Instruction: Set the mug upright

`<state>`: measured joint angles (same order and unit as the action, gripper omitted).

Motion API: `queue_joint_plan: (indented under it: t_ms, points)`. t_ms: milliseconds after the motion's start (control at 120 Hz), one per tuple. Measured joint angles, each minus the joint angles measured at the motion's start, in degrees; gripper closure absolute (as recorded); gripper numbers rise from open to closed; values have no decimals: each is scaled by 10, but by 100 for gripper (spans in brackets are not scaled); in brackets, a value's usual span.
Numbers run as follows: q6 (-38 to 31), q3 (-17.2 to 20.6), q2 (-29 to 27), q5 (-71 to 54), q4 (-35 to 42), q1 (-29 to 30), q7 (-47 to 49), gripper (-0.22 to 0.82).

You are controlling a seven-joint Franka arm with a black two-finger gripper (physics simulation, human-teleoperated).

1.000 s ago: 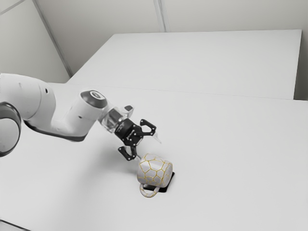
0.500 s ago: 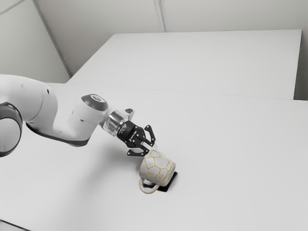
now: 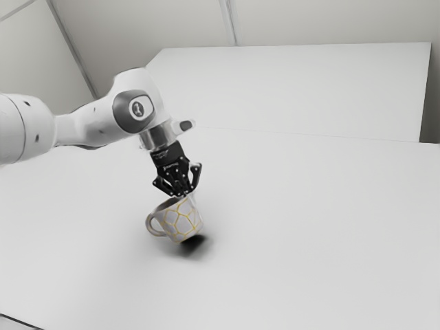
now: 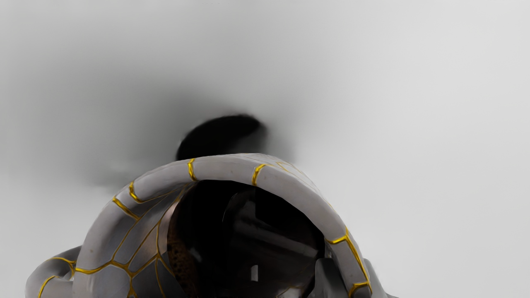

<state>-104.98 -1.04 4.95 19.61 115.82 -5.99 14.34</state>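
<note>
You have a wide white tabletop (image 3: 316, 227) running from near to far. Your arm (image 3: 103, 127) comes in from the exterior view's left, bent at the wrist so that the tool (image 3: 184, 194) points down. The tool is pinching the mug (image 3: 180, 221) by its wall, right at the rim (image 4: 223, 167). Your mug hangs tilted, just above the tabletop, its mouth turned up and towards the exterior view's left, its base low towards the right. Beneath it you can see a dark shadow (image 3: 192, 246). The handle (image 3: 149, 224) sticks out to the exterior view's left. In the wrist view, one finger (image 4: 327, 277) sits inside the mouth and the other (image 4: 374, 275) outside. Thin gold lines (image 4: 357, 256) cross the mug.
</note>
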Motion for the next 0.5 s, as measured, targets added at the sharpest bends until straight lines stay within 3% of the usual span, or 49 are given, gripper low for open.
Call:
queue_joint_plan:
  t_ms: [192, 500]
  points:
    - [-59, 22, 0, -156, -1, -14, 4, 78]
    - [-132, 23, 31, -216, 6, -12, 5, 78]
